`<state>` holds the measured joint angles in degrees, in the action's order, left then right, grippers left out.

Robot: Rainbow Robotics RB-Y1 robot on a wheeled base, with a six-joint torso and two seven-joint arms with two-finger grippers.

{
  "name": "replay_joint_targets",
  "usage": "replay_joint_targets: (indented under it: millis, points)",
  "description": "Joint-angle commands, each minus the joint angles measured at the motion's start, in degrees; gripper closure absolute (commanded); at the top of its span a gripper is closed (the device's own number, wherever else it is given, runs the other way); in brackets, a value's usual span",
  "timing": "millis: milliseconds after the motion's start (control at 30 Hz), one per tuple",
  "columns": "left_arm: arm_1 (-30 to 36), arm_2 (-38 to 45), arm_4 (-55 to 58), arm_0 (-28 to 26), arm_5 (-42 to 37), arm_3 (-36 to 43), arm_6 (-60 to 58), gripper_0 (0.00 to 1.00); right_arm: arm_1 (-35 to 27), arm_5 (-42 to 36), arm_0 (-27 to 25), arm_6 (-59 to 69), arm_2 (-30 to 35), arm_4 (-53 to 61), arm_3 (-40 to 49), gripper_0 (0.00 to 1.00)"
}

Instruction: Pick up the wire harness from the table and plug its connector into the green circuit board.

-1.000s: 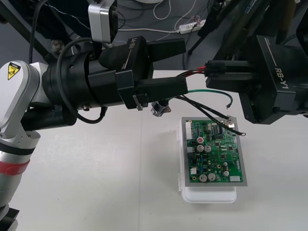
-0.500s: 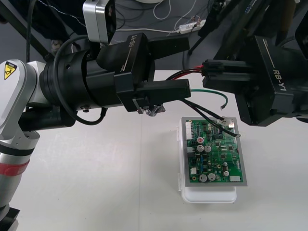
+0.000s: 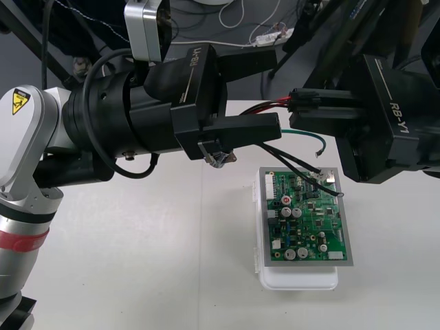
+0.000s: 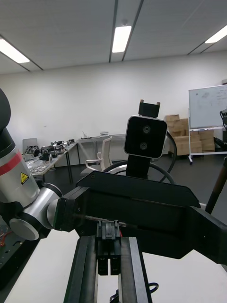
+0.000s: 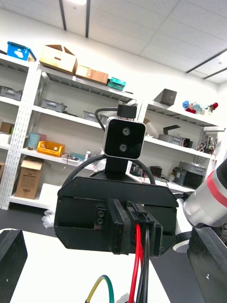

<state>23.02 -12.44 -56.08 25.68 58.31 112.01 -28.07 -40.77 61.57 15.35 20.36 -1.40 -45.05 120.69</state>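
You're in a robotics or electronics lab, not a home. Past the far edge of the tabletop (image 3: 137, 261), loose cables (image 3: 234, 14) and a power strip (image 3: 271, 39) lie on dark floor. A green circuit board (image 3: 307, 216) sits toward the tabletop's right edge. Around you are metal shelves (image 5: 71, 75) loaded with cardboard boxes (image 5: 58, 56) and parts bins (image 5: 49, 148) (one yellow), a whiteboard (image 4: 208, 108), a cluttered workbench (image 4: 45, 158) and ceiling light panels (image 4: 122, 39).

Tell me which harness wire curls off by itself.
The thin green wire: it arcs away alone beside the right pincer, while the black wires trail over the green circuit board.
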Motion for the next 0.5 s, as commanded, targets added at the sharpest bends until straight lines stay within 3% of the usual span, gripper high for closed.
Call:
replay_joint_targets:
  millis: [33, 500]
  points:
    - [-0.8, -0.7, -0.3, 3.0, -2.4, 2.2, 3.1, 0.00, -2.4, 0.7, -0.7, -1.8, -0.6, -0.2, 2.0, 1.00]
    - [7.6, -4.3, 3.5, 4.3, -3.5, 2.4, 3.6, 0.00, -2.5, 3.9, -0.6, -0.9, 0.3, -0.2, 0.8, 1.00]
